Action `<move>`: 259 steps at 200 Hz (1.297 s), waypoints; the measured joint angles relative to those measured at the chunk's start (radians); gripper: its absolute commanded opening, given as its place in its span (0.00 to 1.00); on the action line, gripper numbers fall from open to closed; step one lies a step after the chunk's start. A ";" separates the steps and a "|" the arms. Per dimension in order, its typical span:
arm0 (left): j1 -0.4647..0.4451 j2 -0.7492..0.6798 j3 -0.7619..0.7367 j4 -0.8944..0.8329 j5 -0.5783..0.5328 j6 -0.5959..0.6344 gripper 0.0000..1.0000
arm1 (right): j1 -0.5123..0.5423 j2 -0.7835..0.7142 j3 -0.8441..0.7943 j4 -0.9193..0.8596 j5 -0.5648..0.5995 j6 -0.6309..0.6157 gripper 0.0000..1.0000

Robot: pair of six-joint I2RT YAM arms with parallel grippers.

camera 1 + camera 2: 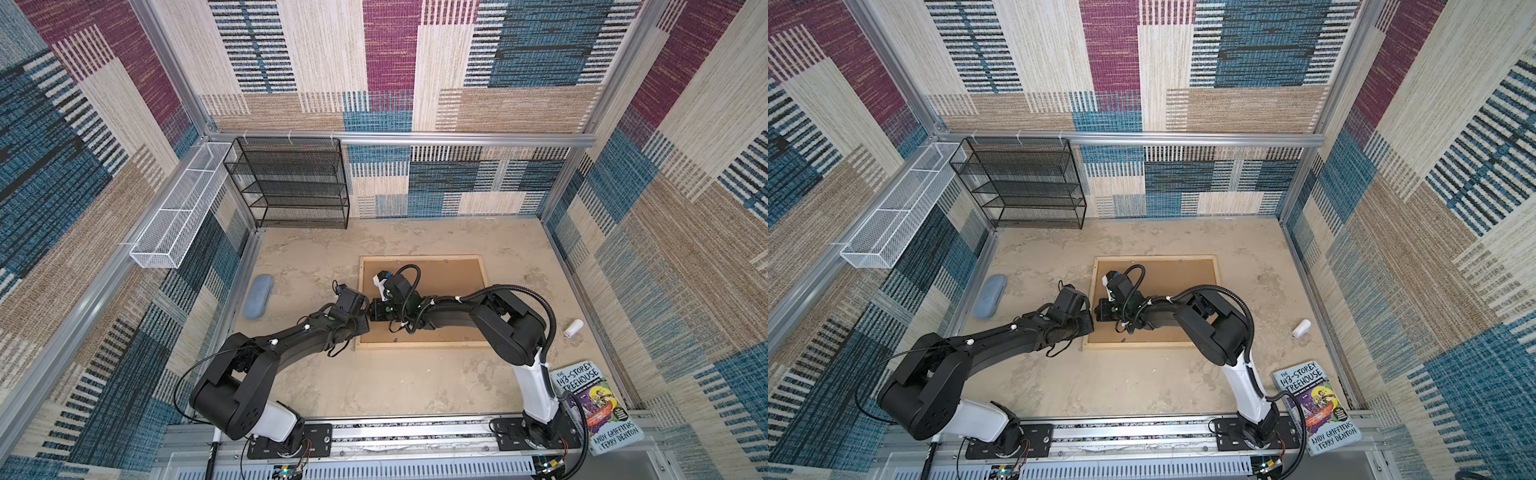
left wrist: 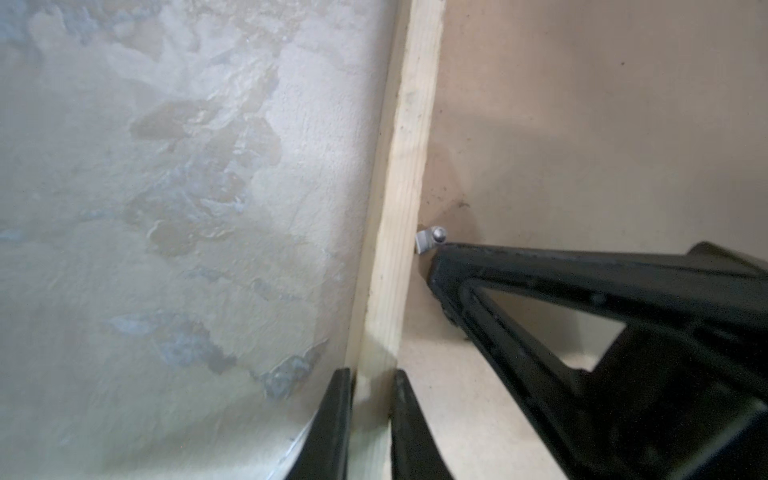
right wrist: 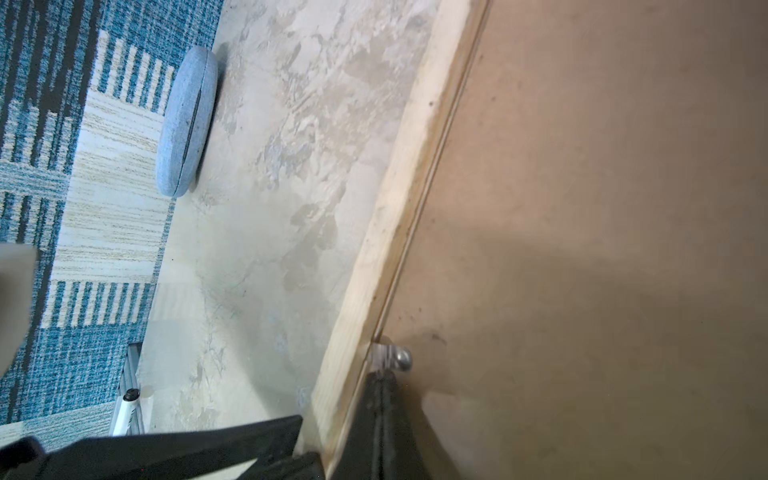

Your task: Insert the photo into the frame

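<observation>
The frame (image 1: 436,344) lies flat on the table (image 1: 374,386), with the brown backing board (image 1: 449,282) facing up. The left fingers (image 2: 340,419), slightly apart, pinch the frame's left wooden strip. The right fingers (image 3: 390,424), closed and empty, rest their tips against a metal tab (image 3: 392,357) on the strip's inner edge. Only the wrist views show the tab; in both top views the arms cover it.

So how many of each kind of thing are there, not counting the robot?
Frame: 1
Board in the frame: 1
Mesh racks: 2, a black shelf and a white basket
Blue case: 1
White tube: 1
Book: 1
Pen: 1
Total: 8
</observation>
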 measured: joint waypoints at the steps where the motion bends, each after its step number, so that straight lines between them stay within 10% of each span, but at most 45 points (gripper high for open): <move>1: 0.000 0.000 0.000 0.000 0.000 -0.001 0.12 | 0.000 0.000 0.001 0.000 0.000 0.000 0.00; 259: 0.023 -0.007 -0.030 0.068 0.026 -0.034 0.14 | 0.003 -0.011 -0.049 0.069 0.035 0.048 0.00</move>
